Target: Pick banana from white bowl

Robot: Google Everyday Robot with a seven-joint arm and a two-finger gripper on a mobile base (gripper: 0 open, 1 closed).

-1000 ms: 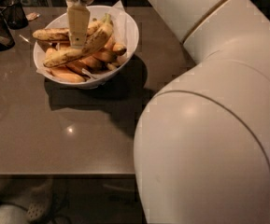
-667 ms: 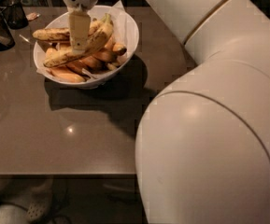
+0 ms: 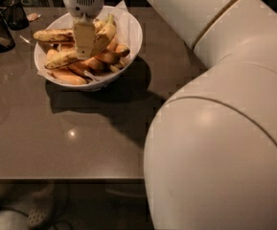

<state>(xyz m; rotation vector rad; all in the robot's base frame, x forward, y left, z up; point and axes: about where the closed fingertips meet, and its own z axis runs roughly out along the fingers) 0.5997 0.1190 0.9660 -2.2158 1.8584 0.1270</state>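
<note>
My white two-finger gripper (image 3: 84, 48) is down inside the large, glossy white round bowl (image 3: 134, 38), its lower end in front of the middle of the long, thick, brown-speckled yellow banana (image 3: 103, 34). I cannot tell whether it is clamped on the fruit or free. That banana lies slanted across the pile, its greenish stem up toward the white paper lining (image 3: 123, 14). A slimmer, browner banana (image 3: 51, 35) sits just beside it, with small orange-yellow bananas (image 3: 65, 75) below. The bowl rests on the grey-brown table (image 3: 56, 138), and my bulky white arm (image 3: 214, 128) fills the right side.

Claw (image 3: 84, 51) down in white bowl (image 3: 134, 37), over banana (image 3: 103, 33); bowl on brown table (image 3: 80, 138)
</note>
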